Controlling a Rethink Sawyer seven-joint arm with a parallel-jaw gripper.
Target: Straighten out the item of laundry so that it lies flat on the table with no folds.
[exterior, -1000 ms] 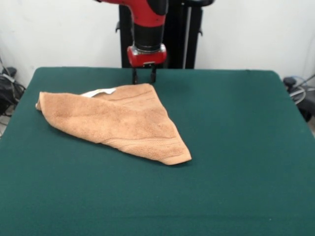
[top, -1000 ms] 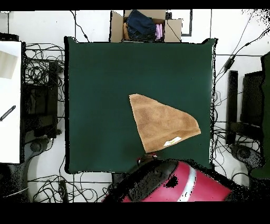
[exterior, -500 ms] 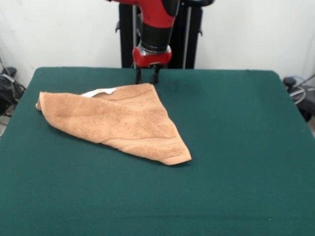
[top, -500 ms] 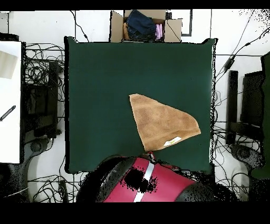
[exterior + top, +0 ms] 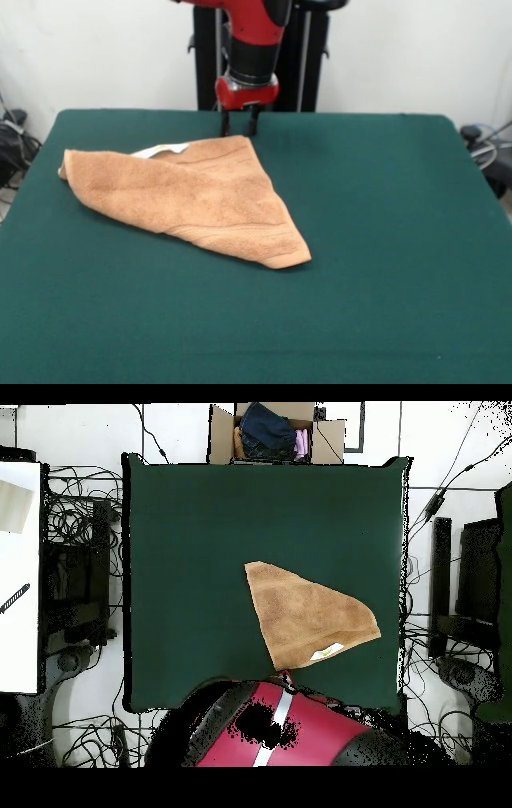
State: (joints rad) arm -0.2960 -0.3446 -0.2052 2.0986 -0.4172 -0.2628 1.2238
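Observation:
The item of laundry [image 5: 192, 196] is an orange-tan towel folded into a rough triangle, lying left of centre on the green table [image 5: 384, 240]. A white label [image 5: 164, 149] shows at its far edge. One corner points toward the near side, and a folded edge lies at the left. My gripper [image 5: 239, 126] hangs just behind the towel's far corner, open, with nothing between its fingers [image 5: 226, 125]. In the overhead view the towel [image 5: 310, 624] lies toward the table's lower right, and the red arm [image 5: 290, 729] covers the gripper.
A cardboard box of clothes [image 5: 275, 432] stands beyond the table's top edge in the overhead view. Cables and dark equipment [image 5: 75, 574] surround the table on both sides. A white surface [image 5: 18, 574] lies at the far left.
Over the last second the arm shifted slightly and tilted, the gripper staying behind the towel's far corner. The towel has not moved.

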